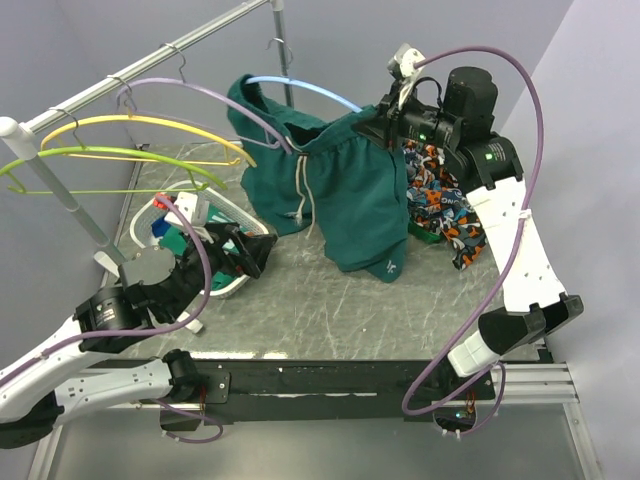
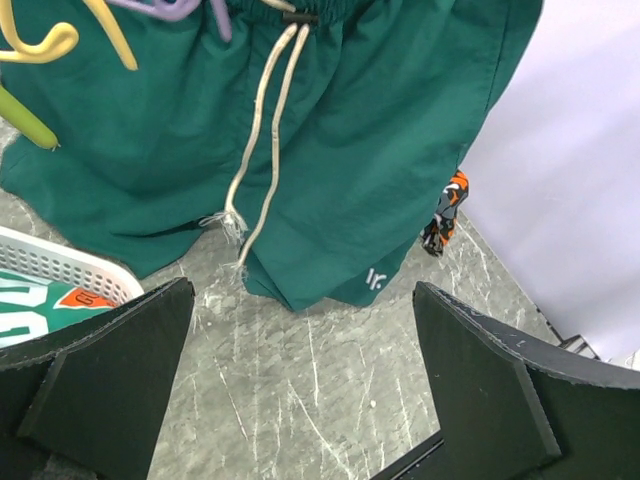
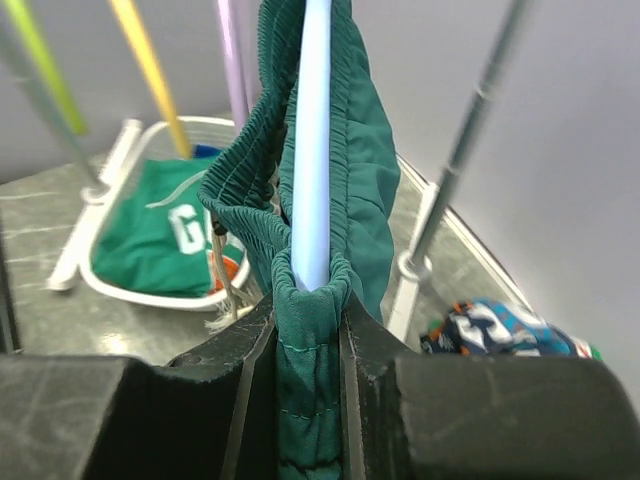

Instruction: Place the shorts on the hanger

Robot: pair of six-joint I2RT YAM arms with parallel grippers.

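One end of the hanger (image 1: 300,88) sits inside the waistband of the shorts (image 1: 340,190), whose legs hang to the bench (image 1: 300,300). The right jaws clamp fabric over that tip, and the left jaws gape empty. Pulling away carelessly may drag the waistband off or unhook the hanger.

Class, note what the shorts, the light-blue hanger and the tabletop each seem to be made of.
The shorts: thin matte cloth, probably synthetic; it drapes in soft folds. The hanger: likely smooth plastic, with an even pale blue colour and a slight sheen. The table: a hard grey top with marble-like veins; stone or laminate, unclear which.
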